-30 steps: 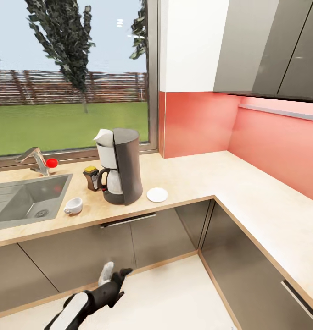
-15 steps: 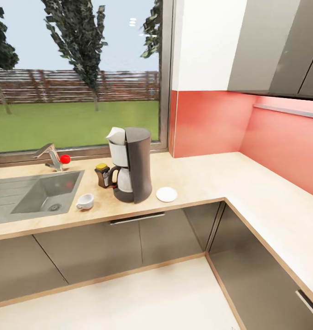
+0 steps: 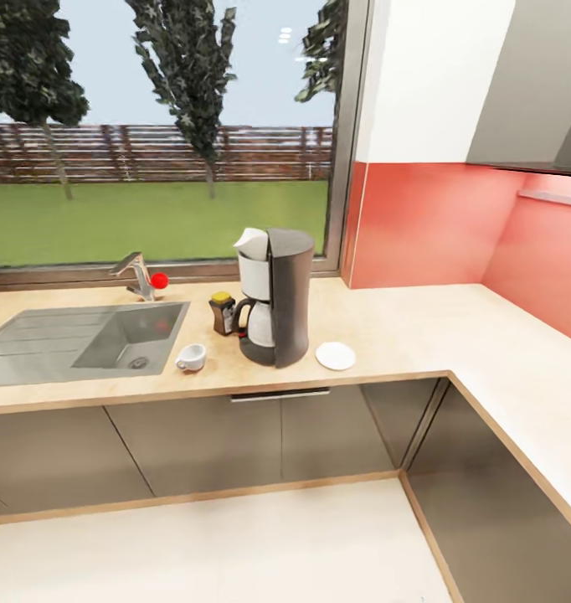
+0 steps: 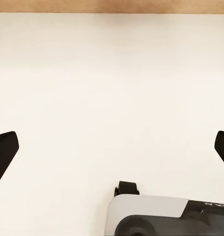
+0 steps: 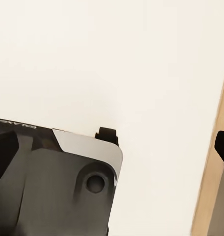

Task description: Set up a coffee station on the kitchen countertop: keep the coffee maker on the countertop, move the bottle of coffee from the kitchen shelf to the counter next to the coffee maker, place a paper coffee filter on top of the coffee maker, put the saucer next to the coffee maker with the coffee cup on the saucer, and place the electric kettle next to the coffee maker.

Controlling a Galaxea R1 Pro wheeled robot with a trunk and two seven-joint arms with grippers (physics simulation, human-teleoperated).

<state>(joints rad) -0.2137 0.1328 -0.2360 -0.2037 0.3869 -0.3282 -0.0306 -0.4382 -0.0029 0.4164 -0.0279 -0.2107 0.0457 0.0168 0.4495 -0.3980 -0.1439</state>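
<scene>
The kitchen countertop is seen from the head view, with the coffee maker standing near its front edge, between the sink and the corner where the worktop turns. The bottle of coffee is placed just beside the machine on the sink side, toward the window edge, so that step is judged done. A white shape is seen on top of the machine at its front; it is taken to be the paper filter, so that step looks done too, though it is too small to be sure.

The saucer lies bare just beside the machine on the corner side, near the front edge. The coffee cup stands apart from it, on the other side of the machine, close to the sink's rim. The cup is not yet set on the saucer. The kettle step is judged to be left as well.

In the left wrist view the left gripper is spread wide over pale floor, nothing between its dark fingertips. In the right wrist view the right gripper is likewise spread, nothing held, with a wood strip at the floor's edge.

No brand or label can be read on the bottle or machine. Faint printed characters are seen on the dark housing in the right wrist view, too blurred to be read.
</scene>
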